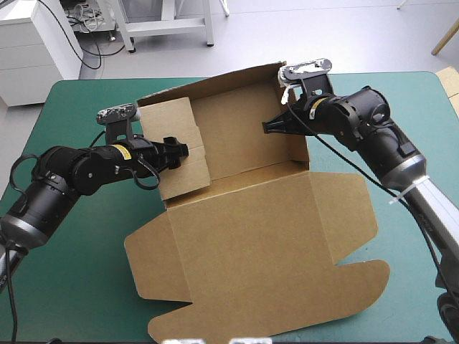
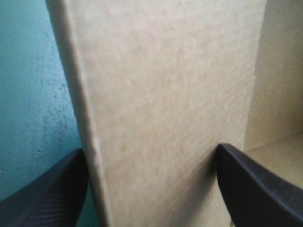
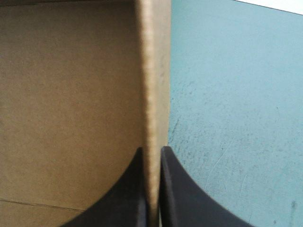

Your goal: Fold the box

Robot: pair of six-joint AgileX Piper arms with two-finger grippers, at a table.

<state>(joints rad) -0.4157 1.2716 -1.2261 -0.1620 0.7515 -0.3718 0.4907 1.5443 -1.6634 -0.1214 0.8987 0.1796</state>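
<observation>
The box (image 1: 251, 236) is an open tray with its lid flat. The right gripper (image 1: 267, 127) pinches its right wall. The left gripper (image 1: 182, 151) has its fingers apart, one on each side of the left wall.

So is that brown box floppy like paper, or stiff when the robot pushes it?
Probably stiff: the box has walls standing straight with no sag, and the right gripper pinches one wall's thin edge without it buckling. It likely bends only along its creases, as at the flat lid. Probably light too, since it's one thin sheet.

Beyond the teal-green worktop (image 1: 79, 287): pale grey floor (image 1: 323, 29), a white drawer cabinet (image 1: 36, 43), a white metal frame (image 1: 168, 25).
</observation>
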